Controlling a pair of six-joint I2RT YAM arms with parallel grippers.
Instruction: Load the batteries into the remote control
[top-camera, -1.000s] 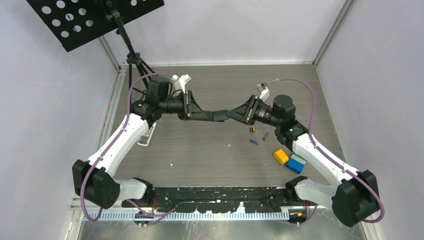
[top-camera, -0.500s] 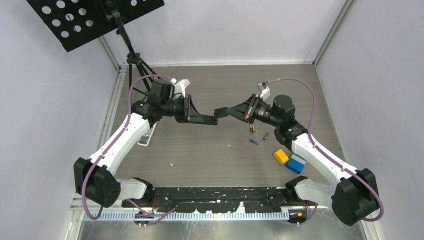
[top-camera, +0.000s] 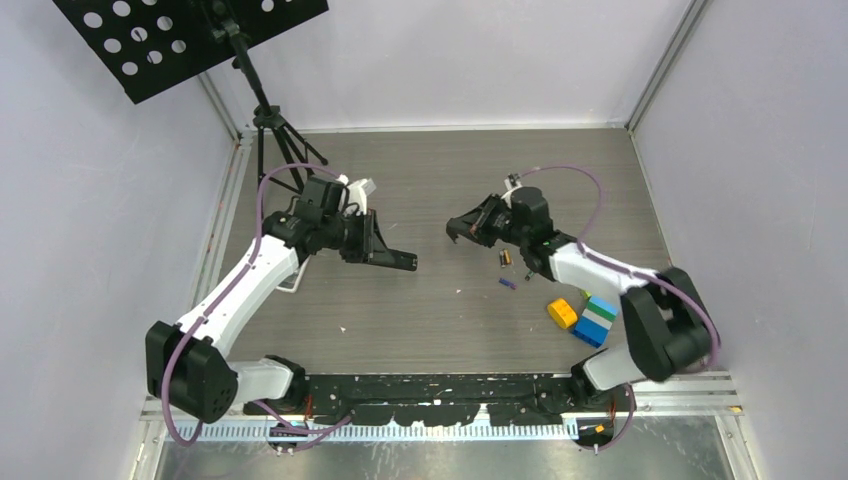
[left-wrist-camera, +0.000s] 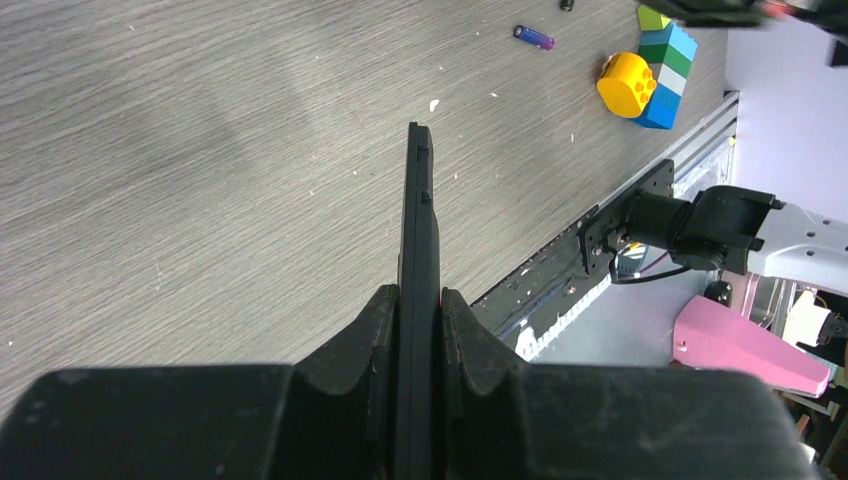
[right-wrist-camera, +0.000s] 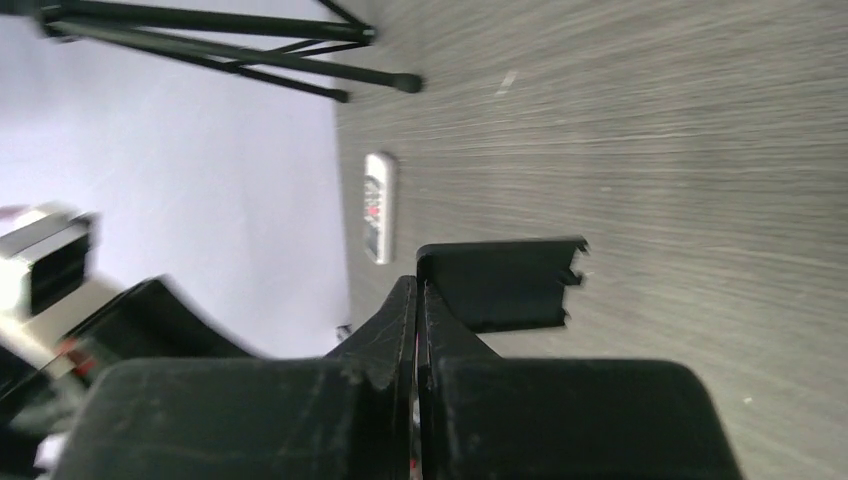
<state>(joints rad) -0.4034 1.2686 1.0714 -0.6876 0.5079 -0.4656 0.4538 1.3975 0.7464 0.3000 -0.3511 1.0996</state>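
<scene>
Okay, white remote (right-wrist-camera: 378, 205) lies flat on the table (top-camera: 450, 330), far left. Left gripper (left-wrist-camera: 419, 300) pinches the black remote control (left-wrist-camera: 418, 200), held above the table. Right gripper (right-wrist-camera: 418, 290) is closed on a notched black cover (right-wrist-camera: 500, 285). Gold-and-black battery (top-camera: 505, 257) and purple battery (top-camera: 507, 283) lie loose on the table. Yellow block (top-camera: 562, 313) and block stack (top-camera: 597, 320) sit rightmost.

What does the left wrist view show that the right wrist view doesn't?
Only left wrist: the left gripper shut on the black remote, seen edge-on, with a purple battery and toy blocks beyond it. Only right wrist: the right gripper shut on a black cover, a white remote lying flat, and tripod legs. Both: the grey wood-grain table.
</scene>
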